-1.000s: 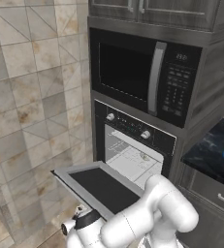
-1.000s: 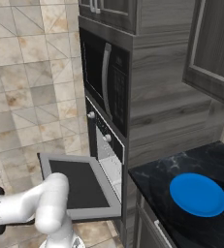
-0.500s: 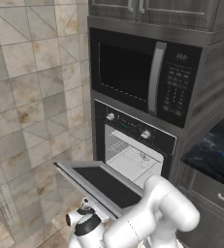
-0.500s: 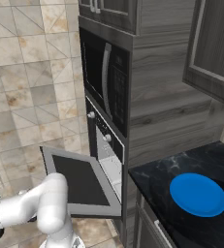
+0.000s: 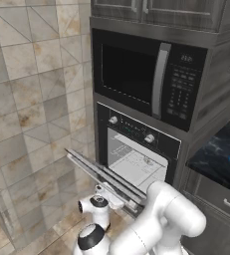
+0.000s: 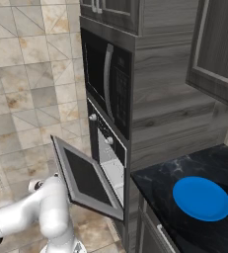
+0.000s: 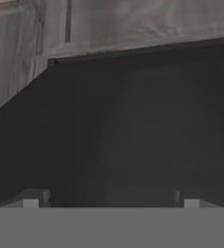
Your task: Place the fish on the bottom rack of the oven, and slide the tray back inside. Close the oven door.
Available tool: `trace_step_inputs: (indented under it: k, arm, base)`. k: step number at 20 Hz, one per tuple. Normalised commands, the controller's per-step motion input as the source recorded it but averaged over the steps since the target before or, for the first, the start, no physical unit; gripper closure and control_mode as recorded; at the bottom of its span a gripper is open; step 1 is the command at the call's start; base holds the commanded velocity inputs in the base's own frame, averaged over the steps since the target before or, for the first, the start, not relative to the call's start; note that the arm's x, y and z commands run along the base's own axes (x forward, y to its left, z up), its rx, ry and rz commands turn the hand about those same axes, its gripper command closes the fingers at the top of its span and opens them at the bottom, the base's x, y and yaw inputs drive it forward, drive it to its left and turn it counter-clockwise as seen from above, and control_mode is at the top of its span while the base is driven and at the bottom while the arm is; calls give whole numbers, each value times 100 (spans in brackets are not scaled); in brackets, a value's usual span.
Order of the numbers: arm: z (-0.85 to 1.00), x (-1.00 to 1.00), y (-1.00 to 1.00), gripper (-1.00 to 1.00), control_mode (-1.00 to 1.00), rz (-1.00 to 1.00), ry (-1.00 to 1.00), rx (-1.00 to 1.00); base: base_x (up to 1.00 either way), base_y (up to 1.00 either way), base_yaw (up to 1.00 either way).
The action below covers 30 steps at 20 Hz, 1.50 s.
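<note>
There is one oven [image 5: 136, 149], black and built into the grey cabinet column, with two silver knobs [image 5: 114, 120] on its control strip. One microwave [image 5: 151, 82] sits directly above the oven. One round blue plate [image 6: 201, 197] lies on the dark counter [image 6: 184, 173] to the right of the oven. One white arm [image 5: 156, 224] reaches under the front of the oven.

The oven door [image 6: 86, 178] is partly raised, hinged at the bottom of the oven and tilted outward at a slant; its grey-framed dark window faces up toward the cavity. In the left base view the door [image 5: 104, 179] shows almost edge-on. Inside the oven the pale cavity and a wire rack [image 5: 134, 164] can be made out; the fish cannot be made out in there.

The gripper [image 7: 108, 201] is pressed close against the door's black outer face [image 7: 133, 135]. Its two fingertips [image 7: 33, 198] stand wide apart, holding nothing.

Half a second ago the door lay lower, nearer to level; it now tilts more steeply toward the oven, and the arm has risen with it.
</note>
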Motion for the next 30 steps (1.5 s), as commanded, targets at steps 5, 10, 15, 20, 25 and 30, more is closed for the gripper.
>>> trace_step_inputs:
  k: [5, 10, 15, 20, 25, 30]
  arm:
    - [67, 62, -100, -100, -100, -19, -8, -14]
    - [57, 81, -100, -100, -100, -19, -2, -11]
    - [33, 92, -100, -100, -100, -17, 0, -6]
    - [2, 98, -100, -100, -100, -9, 0, 0]
    - [-17, 74, -76, -100, -100, -1, 0, 0]
    - [-14, 1, -7, -100, -100, 4, 0, 0]
  base:
    - [0, 0, 0]
    - [0, 0, 0]
    - [0, 0, 0]
    - [0, 0, 0]
    - [0, 0, 0]
    - [0, 0, 0]
